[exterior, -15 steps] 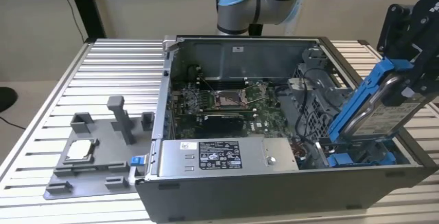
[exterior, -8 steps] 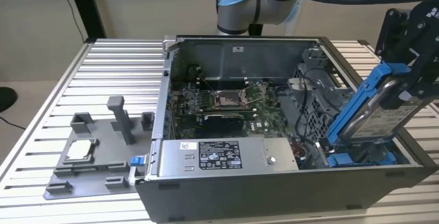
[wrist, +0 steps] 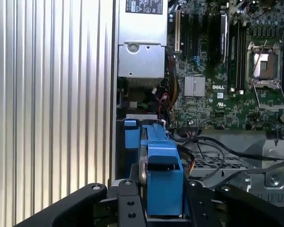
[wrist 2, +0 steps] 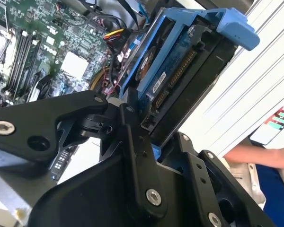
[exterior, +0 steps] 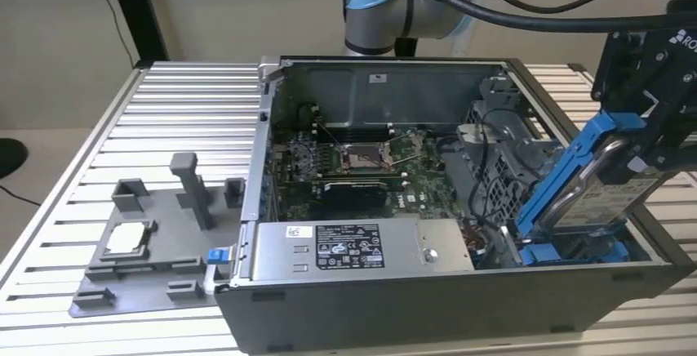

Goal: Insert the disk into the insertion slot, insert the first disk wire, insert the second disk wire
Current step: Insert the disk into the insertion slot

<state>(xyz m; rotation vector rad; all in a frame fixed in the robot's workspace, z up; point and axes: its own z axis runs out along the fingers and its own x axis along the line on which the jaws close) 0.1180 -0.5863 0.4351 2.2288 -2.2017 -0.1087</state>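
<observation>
Insertion is barely begun: the disk (exterior: 586, 189) is clamped, tilted, in the gripper (exterior: 641, 153), its lower end inside the computer case (exterior: 436, 311); both wire steps are judged undone.

Bright even light, glare on ribbed table (wrist: 47, 94), case (exterior: 436, 307) interior dim w/ shadows.
</observation>
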